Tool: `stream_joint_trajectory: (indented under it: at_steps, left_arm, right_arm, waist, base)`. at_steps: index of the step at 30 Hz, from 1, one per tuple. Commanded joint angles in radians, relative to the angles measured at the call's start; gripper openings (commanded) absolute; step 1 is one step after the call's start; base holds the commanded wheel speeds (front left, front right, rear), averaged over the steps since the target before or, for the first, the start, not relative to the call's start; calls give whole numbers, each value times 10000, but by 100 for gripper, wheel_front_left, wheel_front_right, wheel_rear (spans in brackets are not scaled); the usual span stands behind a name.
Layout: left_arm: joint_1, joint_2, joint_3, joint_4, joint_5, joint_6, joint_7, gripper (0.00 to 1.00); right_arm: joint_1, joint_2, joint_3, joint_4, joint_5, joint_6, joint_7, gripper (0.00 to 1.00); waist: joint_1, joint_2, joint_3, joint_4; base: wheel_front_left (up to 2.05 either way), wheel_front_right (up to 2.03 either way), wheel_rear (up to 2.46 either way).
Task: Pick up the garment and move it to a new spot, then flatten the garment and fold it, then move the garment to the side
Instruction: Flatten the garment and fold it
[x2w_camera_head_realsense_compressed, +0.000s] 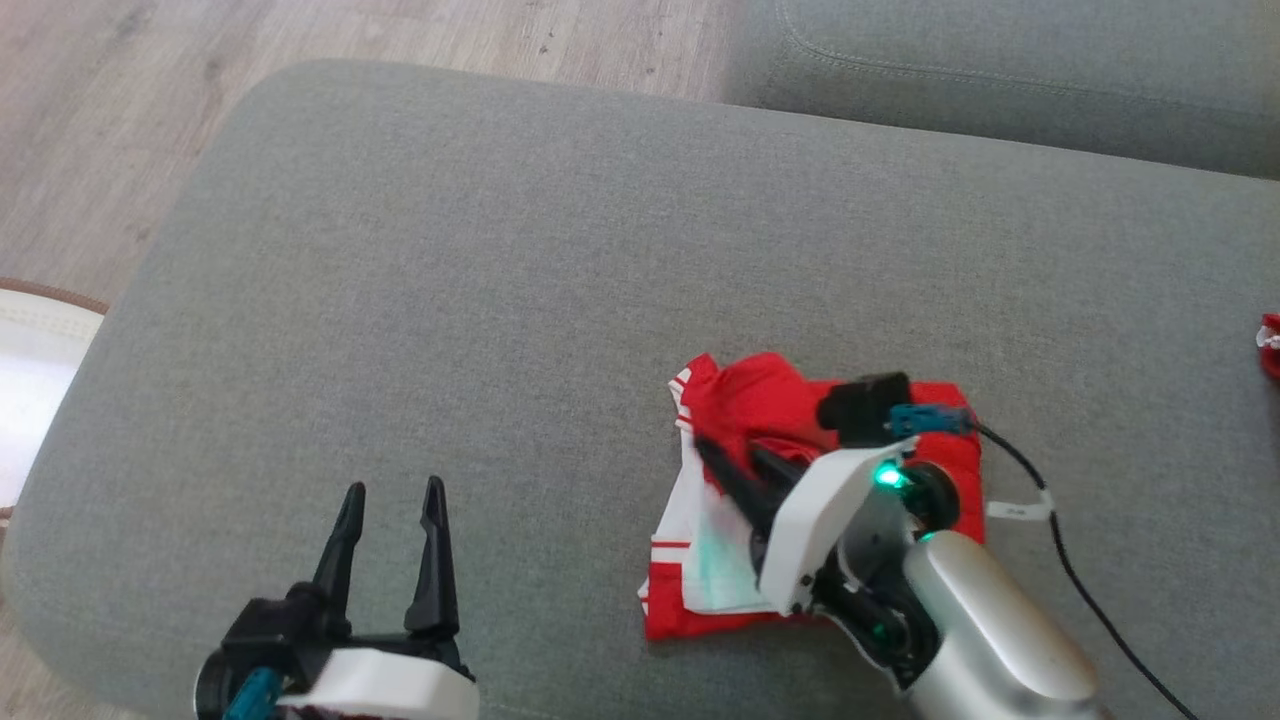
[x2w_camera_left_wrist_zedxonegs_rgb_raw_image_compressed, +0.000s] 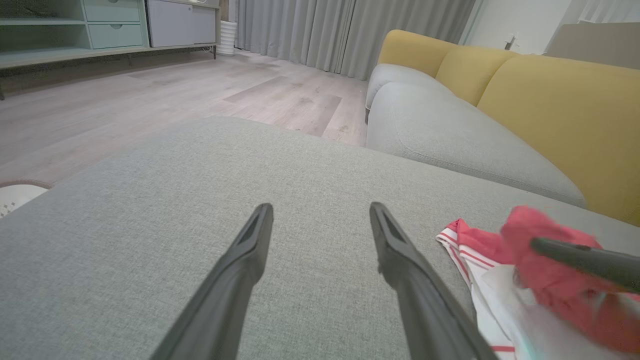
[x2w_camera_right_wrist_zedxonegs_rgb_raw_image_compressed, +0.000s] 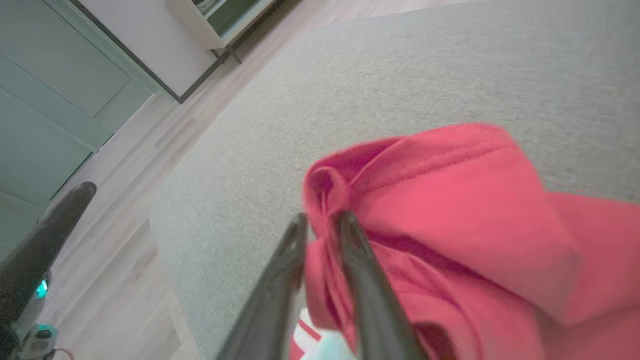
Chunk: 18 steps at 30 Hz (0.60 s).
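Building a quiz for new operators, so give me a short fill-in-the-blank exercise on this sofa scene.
1. The garment on the grey cushion is mainly ____ with white parts.
2. The gripper whose fingers spread wide over bare cushion is the robot's ____ one.
3. The right gripper has a fold of the ____ between its fingers.
4. The sofa's back cushions are ____.
Missing words: red; left; garment; yellow.
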Motion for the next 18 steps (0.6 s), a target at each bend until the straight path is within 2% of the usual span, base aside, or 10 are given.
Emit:
stream_joint_trajectory:
  at_steps: [1,6,9,18]
  left_arm:
    - [-460,10,409,-229,74,-22,-117,100]
    - [-481,-53,401,-200,89,-35,-133,100]
    - [-461,-64,421,-198,101,-33,-144,100]
    - [-404,-61,418,-236,135,-35,-161,100]
  right_arm:
    - [-529,75,417,-299,244,67,-241,100]
    - [-714,75,546,-224,162,67,-541,100]
    - [-826,75,173,-241,-453,67,-907,100]
    - [-151,75,-2479,-947,-2982,67,-1695,100]
  waist:
    - [0,0,-1,-41]
    - [0,0,-9,-173]
    - [0,0,-22,-300]
    - [0,0,-91,-618]
  base:
    - [0,0,0]
    - [0,0,0]
    - [0,0,0]
    - [0,0,0]
